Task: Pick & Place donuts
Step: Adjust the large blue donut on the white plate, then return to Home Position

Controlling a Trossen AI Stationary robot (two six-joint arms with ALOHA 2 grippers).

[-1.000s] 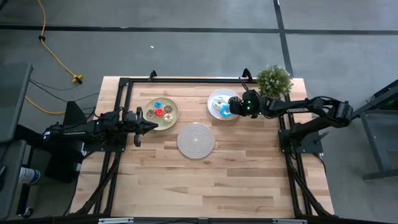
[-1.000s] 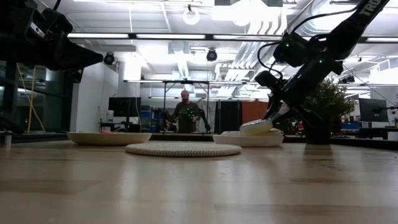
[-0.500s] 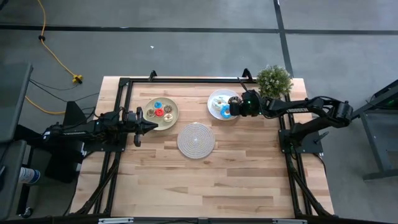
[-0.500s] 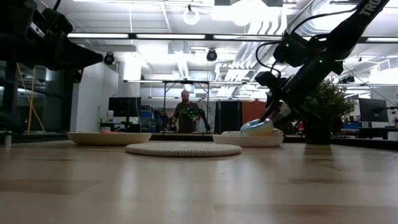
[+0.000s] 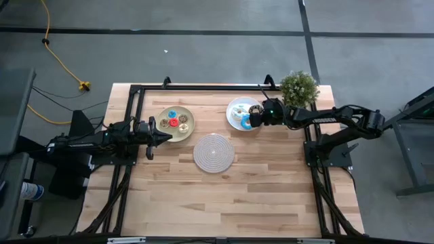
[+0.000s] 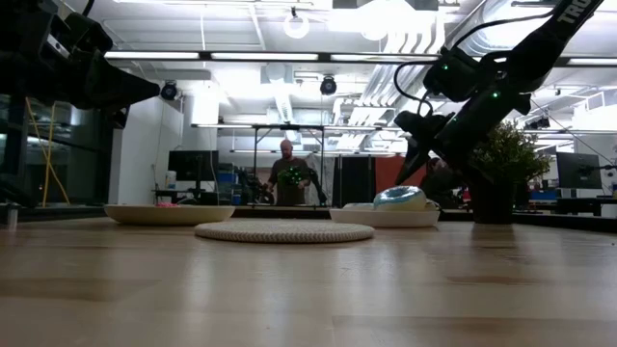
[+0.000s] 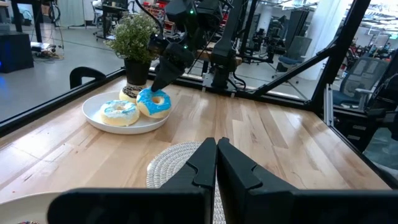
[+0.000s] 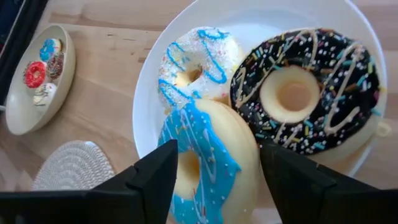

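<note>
The right gripper (image 8: 214, 180) is seen spread wide just above the blue-iced donut (image 8: 208, 158), gripping nothing; the donut rests on the white plate (image 8: 149, 93), leaning on its white-iced (image 8: 196, 65) and chocolate (image 8: 311, 90) neighbours, evidently released there. The left gripper (image 7: 216, 163) is kept closed and empty, parked beside the tan plate (image 5: 190, 125), where the remaining donuts (image 5: 175, 123) lie.

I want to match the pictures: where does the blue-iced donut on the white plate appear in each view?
High view: the blue-iced donut lies on the white plate, right of centre, at the right claw.
Low view: right of centre, on the plate, below the claw.
Left wrist view: left of centre, beside a white-iced donut.
Right wrist view: at the bottom middle, between the claw's open fingers.
Shared landmark: the white plate.
</note>
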